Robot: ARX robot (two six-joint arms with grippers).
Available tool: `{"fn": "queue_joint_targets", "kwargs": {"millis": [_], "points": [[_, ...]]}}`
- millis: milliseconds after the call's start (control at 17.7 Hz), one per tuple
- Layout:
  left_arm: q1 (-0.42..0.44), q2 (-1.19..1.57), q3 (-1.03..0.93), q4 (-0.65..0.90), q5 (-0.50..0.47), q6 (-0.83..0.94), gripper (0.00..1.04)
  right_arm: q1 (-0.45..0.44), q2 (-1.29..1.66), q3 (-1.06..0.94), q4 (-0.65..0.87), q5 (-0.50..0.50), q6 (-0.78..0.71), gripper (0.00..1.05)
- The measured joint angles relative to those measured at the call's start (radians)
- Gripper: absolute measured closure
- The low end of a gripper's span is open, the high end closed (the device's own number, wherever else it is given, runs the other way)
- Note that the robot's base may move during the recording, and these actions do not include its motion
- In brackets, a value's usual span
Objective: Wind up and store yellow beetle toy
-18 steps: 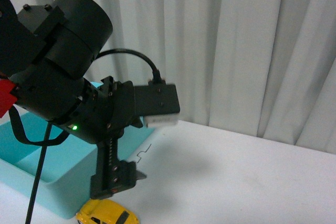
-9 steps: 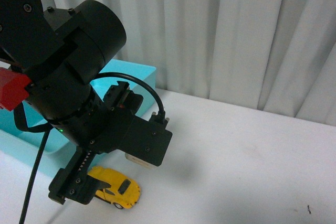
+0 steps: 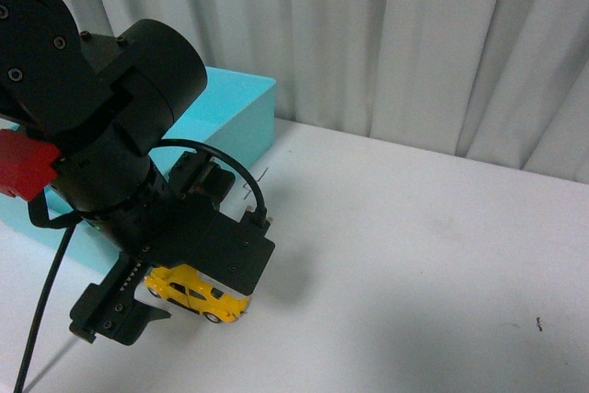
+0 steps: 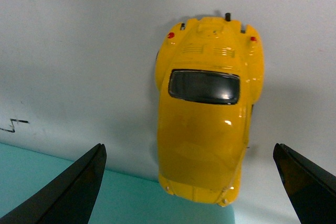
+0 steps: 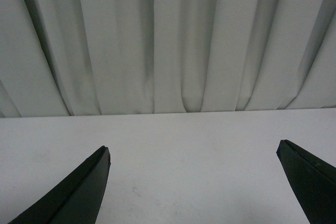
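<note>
- No legible text, brand or number anywhere.
- Only a thin black zigzag mark (image 4: 14, 125) on the table (image 4: 79, 51), left of centre in the front frame, and a second small black mark at the right; unreadable.

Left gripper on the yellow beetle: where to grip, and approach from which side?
Probably from above, closing on the two flanks at mid-body. The yellow beetle toy lies lengthwise between the fingers of the open left gripper. Its flanks are the narrow span, and its roof and ends are rounded and glossy.
</note>
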State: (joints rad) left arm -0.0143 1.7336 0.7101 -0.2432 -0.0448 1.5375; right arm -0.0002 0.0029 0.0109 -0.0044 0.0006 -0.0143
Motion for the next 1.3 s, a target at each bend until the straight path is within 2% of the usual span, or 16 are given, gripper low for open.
{"fn": "queue_joint_targets", "kwargs": {"millis": [56, 113, 226, 339, 451, 564, 621, 846, 1016, 1072, 1185, 1298], "points": [[0.007, 0.014, -0.001, 0.016, -0.001, 0.007, 0.07, 0.0, 0.0, 0.0, 0.0, 0.0, 0.0, 0.07], [0.01, 0.024, -0.002, 0.023, 0.0, 0.009, 0.14, 0.0, 0.0, 0.0, 0.0, 0.0, 0.0, 0.07], [0.01, 0.037, -0.002, 0.029, -0.001, 0.008, 0.32, 0.0, 0.0, 0.0, 0.0, 0.0, 0.0, 0.07], [0.005, 0.048, -0.002, 0.036, -0.004, -0.013, 0.55, 0.0, 0.0, 0.0, 0.0, 0.0, 0.0, 0.07], [-0.002, 0.048, 0.003, 0.034, -0.005, -0.031, 0.64, 0.0, 0.0, 0.0, 0.0, 0.0, 0.0, 0.07], [-0.013, 0.045, 0.016, -0.003, 0.005, -0.074, 0.65, 0.0, 0.0, 0.0, 0.0, 0.0, 0.0, 0.07], [-0.027, 0.026, 0.018, -0.047, 0.055, -0.125, 0.65, 0.0, 0.0, 0.0, 0.0, 0.0, 0.0, 0.07], [-0.071, -0.163, 0.111, -0.174, 0.349, -0.369, 0.65, 0.0, 0.0, 0.0, 0.0, 0.0, 0.0, 0.07], [-0.003, -0.279, 0.191, -0.125, 0.534, -0.548, 0.65, 0.0, 0.0, 0.0, 0.0, 0.0, 0.0, 0.07], [0.04, -0.29, 0.222, -0.057, 0.545, -0.605, 0.65, 0.0, 0.0, 0.0, 0.0, 0.0, 0.0, 0.07], [0.163, -0.261, 0.278, 0.123, 0.465, -0.757, 0.65, 0.0, 0.0, 0.0, 0.0, 0.0, 0.0, 0.07], [0.275, -0.169, 0.323, 0.204, 0.302, -0.865, 0.65, 0.0, 0.0, 0.0, 0.0, 0.0, 0.0, 0.07]]}}
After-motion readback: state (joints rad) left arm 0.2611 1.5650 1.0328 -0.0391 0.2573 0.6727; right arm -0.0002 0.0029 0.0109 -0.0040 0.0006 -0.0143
